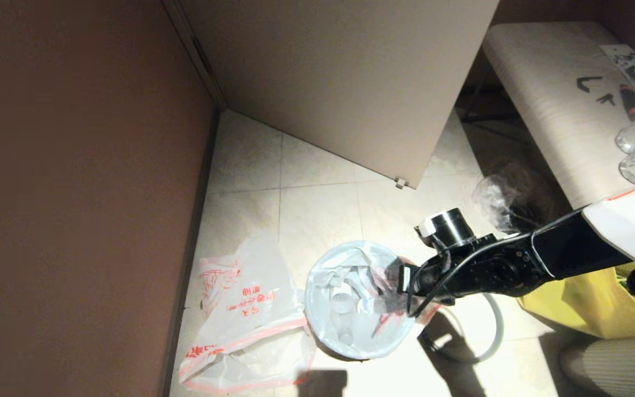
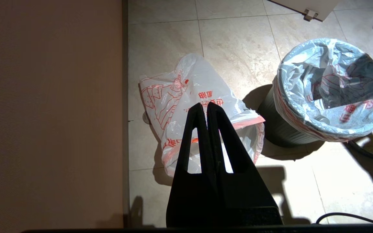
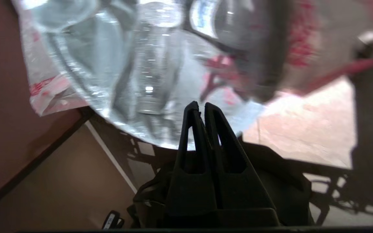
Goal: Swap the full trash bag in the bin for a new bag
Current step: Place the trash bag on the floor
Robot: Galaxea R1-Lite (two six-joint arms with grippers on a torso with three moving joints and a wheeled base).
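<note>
The bin stands on the tiled floor, lined with the full trash bag, whose red-orange hem folds over the bin's edge. Clear bottles and cups show through the film. My right gripper is at the bin's right edge with its fingers shut; I see no film between them. The new bag lies slack on the floor to the left of the bin. My left gripper hangs shut above it, holding nothing. The thin grey hoop lies on the floor right of the bin.
A brown wall runs close along the left. A beige door panel stands behind. At the right are a small clear bag with dark items, a yellow tote and a table with bottles.
</note>
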